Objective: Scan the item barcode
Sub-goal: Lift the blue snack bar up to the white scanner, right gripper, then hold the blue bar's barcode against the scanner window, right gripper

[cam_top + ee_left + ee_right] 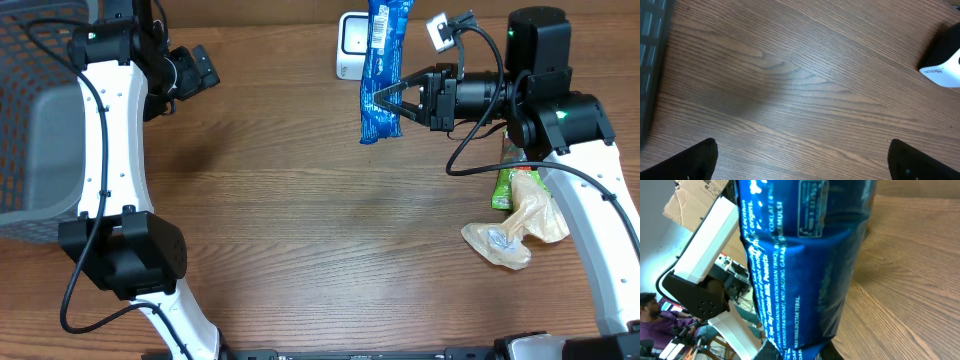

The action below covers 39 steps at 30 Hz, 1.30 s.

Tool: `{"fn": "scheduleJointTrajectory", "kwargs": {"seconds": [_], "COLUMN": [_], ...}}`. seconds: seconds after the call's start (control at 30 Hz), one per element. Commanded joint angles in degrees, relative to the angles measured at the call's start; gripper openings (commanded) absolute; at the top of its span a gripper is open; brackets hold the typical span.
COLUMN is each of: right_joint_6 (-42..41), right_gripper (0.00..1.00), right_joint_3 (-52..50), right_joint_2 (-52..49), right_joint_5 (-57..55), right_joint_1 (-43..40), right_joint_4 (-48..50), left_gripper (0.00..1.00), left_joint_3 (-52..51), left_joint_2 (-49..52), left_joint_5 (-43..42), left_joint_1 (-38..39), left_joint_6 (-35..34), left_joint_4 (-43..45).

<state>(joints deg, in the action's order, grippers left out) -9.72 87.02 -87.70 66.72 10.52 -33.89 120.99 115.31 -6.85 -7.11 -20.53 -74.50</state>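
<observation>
My right gripper (385,100) is shut on a blue snack packet (383,60) and holds it above the table, just right of the white barcode scanner (351,45) at the back edge. The right wrist view is filled by the blue packet (800,265) with white print; its lower end sits between my right gripper's (800,352) jaws. A barcode shows on the packet's upper part. At the back left, away from the packet, my left gripper (200,68) stands open over bare wood. Its dark fingertips (700,160) are spread wide, and the scanner (945,62) shows at the right edge.
A grey mesh basket (30,130) stands at the left edge. A green packet (515,185) and a crumpled beige plastic bag (515,230) lie on the right side under my right arm.
</observation>
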Motion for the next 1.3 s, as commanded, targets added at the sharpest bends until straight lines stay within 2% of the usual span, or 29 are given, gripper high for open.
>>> {"fn": "scheduleJointTrajectory", "kwargs": {"seconds": [0.0,0.13,0.3,0.37,0.5,0.7,0.83,0.97,1.07,1.17,1.27], "right_joint_6": [-0.8,-1.3,-2.3,-2.3,-0.7,7.7,18.4,40.6,61.2,69.5,71.3], "right_gripper": [0.04,0.04,0.04,0.04,0.04,0.04,0.04,0.04,0.04,0.04,0.04], "right_joint_3": [1.6,1.6,1.5,1.5,1.6,1.6,1.6,1.6,1.6,1.6,1.6], "right_joint_2": [1.6,1.6,1.0,-0.5,-4.6,-14.7,-21.8,-29.0,-33.8,-35.5,-36.0], "right_joint_5": [0.3,-8.5,-30.4,-47.1,-72.6,-100.0,-114.6,-122.2,-118.3,-114.4,-114.2], "right_joint_1": [-0.1,0.3,3.8,7.9,14.5,20.7,22.6,22.8,21.8,20.5,18.6], "right_joint_4": [1.1,0.7,-0.3,-0.2,1.3,10.4,20.0,37.2,49.1,52.5,53.6], "left_gripper": [1.00,1.00,1.00,1.00,1.00,1.00,1.00,1.00,1.00,1.00,1.00], "left_joint_3": [-0.2,-0.2,-0.2,-0.2,-0.2,-0.2,-0.2,-0.2,-0.2,-0.2,-0.2], "left_joint_2": [0.2,0.2,0.2,0.2,0.2,0.2,0.2,0.2,0.2,0.2,0.2], "left_joint_5": [-0.2,-0.2,-0.2,-0.2,-0.2,-0.2,-0.2,-0.2,-0.2,-0.2,-0.2], "left_joint_1": [0.2,0.2,0.2,0.2,0.2,0.2,0.2,0.2,0.2,0.2,0.2], "left_joint_6": [1.3,1.3,1.3,1.3,1.2,1.3,1.3,1.2,1.3,1.3,1.3], "left_joint_4": [0.2,0.2,0.2,0.2,0.2,0.2,0.2,0.2,0.2,0.2,0.2]}}
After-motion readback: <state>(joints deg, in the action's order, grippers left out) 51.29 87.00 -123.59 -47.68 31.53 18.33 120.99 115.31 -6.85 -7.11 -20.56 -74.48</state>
